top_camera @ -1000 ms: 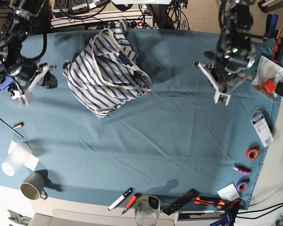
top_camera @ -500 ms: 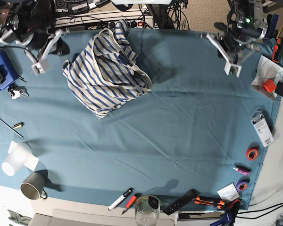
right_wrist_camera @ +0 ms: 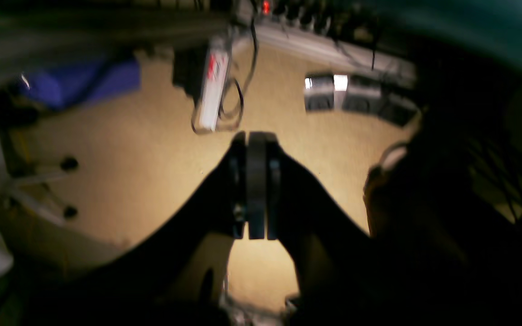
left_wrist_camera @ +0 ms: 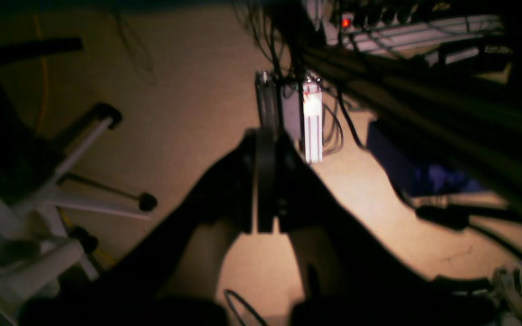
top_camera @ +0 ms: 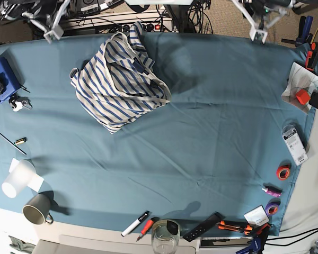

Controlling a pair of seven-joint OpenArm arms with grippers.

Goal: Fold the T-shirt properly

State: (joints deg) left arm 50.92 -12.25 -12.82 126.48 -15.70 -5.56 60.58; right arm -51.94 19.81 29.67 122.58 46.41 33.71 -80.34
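Both arms have pulled farther back off the table, left gripper (left_wrist_camera: 264, 181) and right gripper (right_wrist_camera: 256, 185) closed on nothing, probably parking; striped T-shirt (top_camera: 119, 79) sits bunched upper-left in the base view, wrist views too dark for cloth detail.

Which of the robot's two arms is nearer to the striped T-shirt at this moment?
The right arm, just beyond the T-shirt's side; the left arm is well across the table.

left pincer (left_wrist_camera: 265, 181): shut, bare, over the desk's far edge near its far right corner | right pincer (right_wrist_camera: 255, 185): shut, bare, by the far left corner | both arms reached in from the far side
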